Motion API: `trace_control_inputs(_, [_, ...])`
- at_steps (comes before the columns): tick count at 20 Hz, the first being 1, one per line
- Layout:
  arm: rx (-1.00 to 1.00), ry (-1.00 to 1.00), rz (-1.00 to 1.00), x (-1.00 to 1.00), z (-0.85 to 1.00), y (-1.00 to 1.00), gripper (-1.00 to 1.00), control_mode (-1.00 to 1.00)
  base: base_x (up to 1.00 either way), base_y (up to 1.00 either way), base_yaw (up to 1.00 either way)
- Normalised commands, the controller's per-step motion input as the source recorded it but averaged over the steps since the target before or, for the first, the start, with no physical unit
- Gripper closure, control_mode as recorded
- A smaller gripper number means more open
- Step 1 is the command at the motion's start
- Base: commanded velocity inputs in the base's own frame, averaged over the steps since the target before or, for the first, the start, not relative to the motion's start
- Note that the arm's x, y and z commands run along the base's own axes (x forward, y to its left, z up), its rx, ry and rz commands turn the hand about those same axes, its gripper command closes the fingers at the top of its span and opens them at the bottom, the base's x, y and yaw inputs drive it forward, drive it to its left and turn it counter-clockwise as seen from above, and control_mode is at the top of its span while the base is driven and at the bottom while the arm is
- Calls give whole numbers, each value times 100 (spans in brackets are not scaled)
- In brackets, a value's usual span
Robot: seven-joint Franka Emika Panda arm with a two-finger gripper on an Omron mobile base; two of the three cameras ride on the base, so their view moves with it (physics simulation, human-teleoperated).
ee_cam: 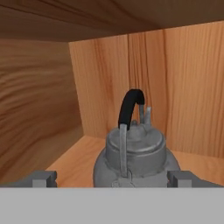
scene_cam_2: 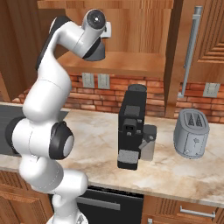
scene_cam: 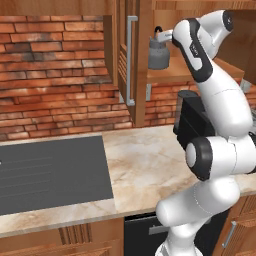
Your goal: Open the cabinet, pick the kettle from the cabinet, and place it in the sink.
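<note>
The gripper [ee_cam: 112,178] has its two fingers spread wide apart, one on each side of the kettle [ee_cam: 134,153]. The fingers are not squeezing it, and it is hard to tell if they touch it at all. The kettle is small, round and grey, with a thin black handle on top (the handle curves like a little bridge). It sits on the wooden shelf inside the cabinet [scene_cam: 131,60], and the cabinet doors are open, with long grey bar handles. The white arm reaches up into the cabinet. Below, on the marble counter [scene_cam_2: 96,131], stand a black coffee machine [scene_cam_2: 132,127] and a grey toaster [scene_cam_2: 191,133]. No words can be read on any of them.
</note>
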Motion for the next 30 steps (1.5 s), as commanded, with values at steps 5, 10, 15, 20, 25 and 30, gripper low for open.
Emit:
trace_control_inputs(5, [0,0,-2,11,-6,8,-100,-100,0,0,0])
trace_control_inputs(10, [0,0,-4,16,-3,5,-100,-100,0,0,0])
trace_control_inputs(15, [0,0,-4,17,0,0,-100,-100,0,0,0])
trace_control_inputs(20, [0,0,-4,16,0,0,-100,-100,0,0,0])
trace_control_inputs(25, [0,0,-3,13,0,2,-100,-100,0,0,0])
trace_control_inputs(30, [0,0,-2,14,0,1,-100,-100,0,0,0])
